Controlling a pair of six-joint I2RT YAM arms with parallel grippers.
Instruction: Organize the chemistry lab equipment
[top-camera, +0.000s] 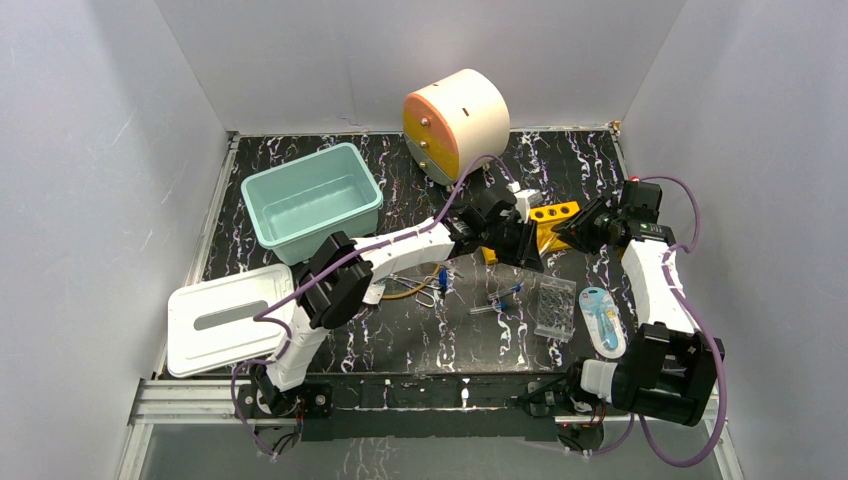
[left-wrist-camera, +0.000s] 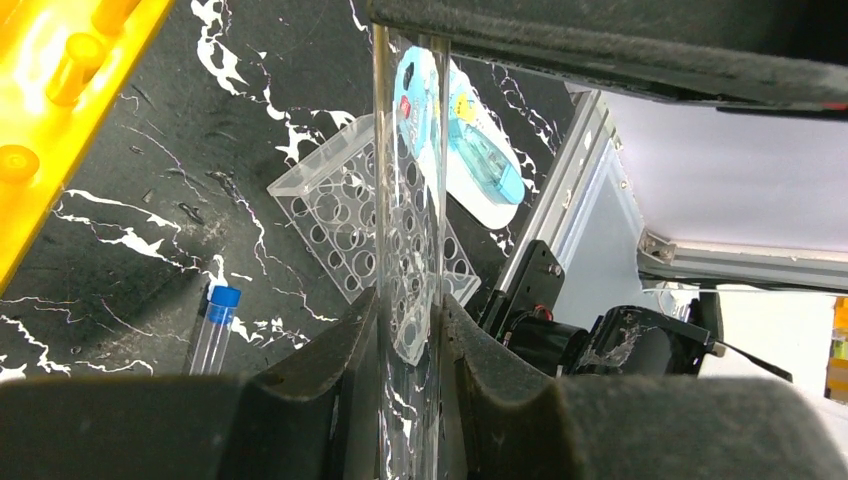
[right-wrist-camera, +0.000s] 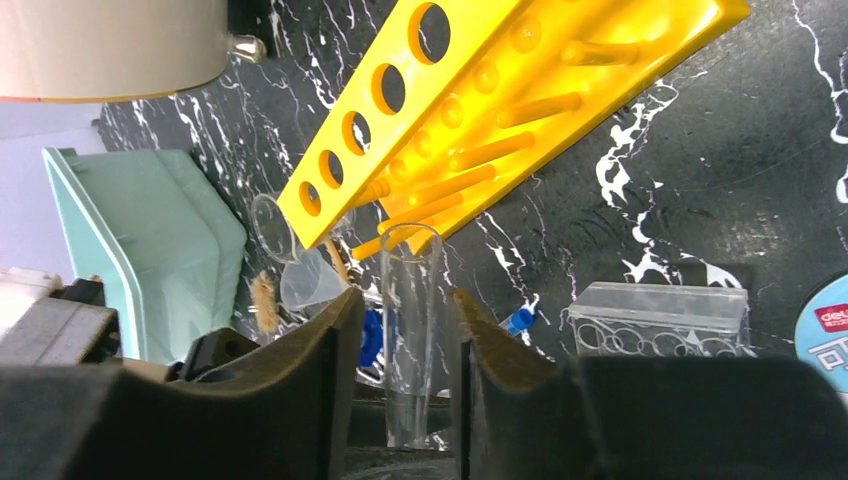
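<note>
At the back left we find the bin (top-camera: 312, 205), a lid (top-camera: 225, 320) before it, the drum (top-camera: 457, 122) behind centre. The rack (top-camera: 553, 225) (a glass tube (right-wrist-camera: 410, 330) near it) lies behind the plate (top-camera: 556, 307); packet (top-camera: 603, 318) right of the plate, capped tubes (top-camera: 497, 300) left.

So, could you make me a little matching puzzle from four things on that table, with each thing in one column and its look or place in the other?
Things:
1. yellow rack
2. well plate
3. teal tub
4. white packet

Descriptions:
A. open-topped, back left
B. see-through, lying flat
C. has a row of round holes
D. holds something blue, farthest right of the four

Pairs: 1-C, 2-B, 3-A, 4-D.
</note>
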